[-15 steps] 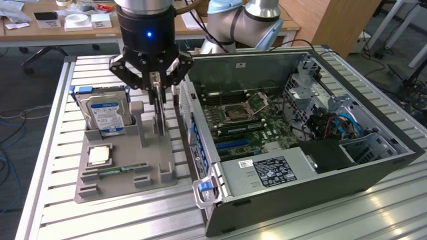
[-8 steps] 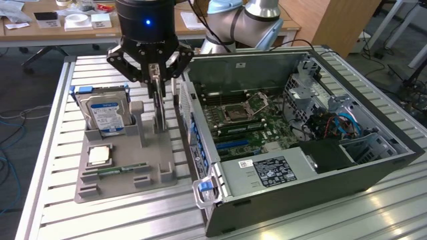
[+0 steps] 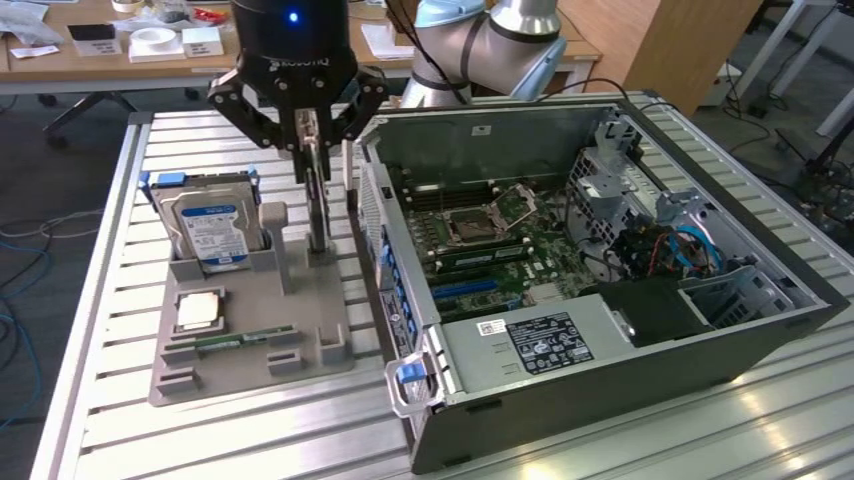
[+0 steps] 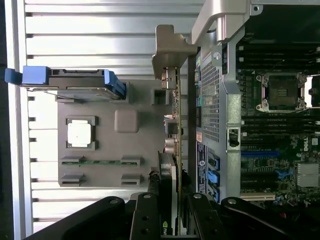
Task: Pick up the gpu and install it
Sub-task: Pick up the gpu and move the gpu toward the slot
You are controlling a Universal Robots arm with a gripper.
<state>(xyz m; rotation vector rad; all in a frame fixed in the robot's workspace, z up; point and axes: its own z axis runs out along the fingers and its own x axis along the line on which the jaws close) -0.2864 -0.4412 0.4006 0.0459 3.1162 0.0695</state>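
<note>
Read across the exterior view. A blue-labelled hard drive [image 3: 207, 228] stands on edge at the far end of a grey fixture tray [image 3: 254, 368], at about nine o'clock from the gripper. Towards seven o'clock a processor chip [image 3: 200, 310] lies flat in its pocket. Just in front of the chip is a slim green memory stick [image 3: 247, 339].

The gripper [image 3: 310, 140] hangs over the tray's case-side edge. Its jaws are drawn narrow onto the upper edge of the gpu [image 3: 316, 210]. The card stands upright and edge-on in the tray's slotted post. Whether its lower edge has left the slot I cannot tell.

In the wrist view the dark fingers [image 4: 150, 215] flank the card [image 4: 176, 150] closely on both sides. Its silvery bracket [image 4: 172, 47] is at the end away from the gripper.

At three o'clock, just beside the card, lies the open computer case [image 3: 747, 340]. Inside it are the motherboard [image 3: 534, 250] and its blue expansion slots [image 3: 467, 290]. An empty processor socket [image 3: 501, 212] sits above the slots, and the power supply [image 3: 534, 345] is at five o'clock.

I judge the step in hand to be the pick-up. To do it well:

- Pull along the post's slot, with no sideways lean, so the card does not bind or flex.
- Hold the circuit board's edge squarely, since a thin card pinched off-centre may swing.
- Mind the case wall, which is very near, and the bracket, which could catch on its rim.
</note>
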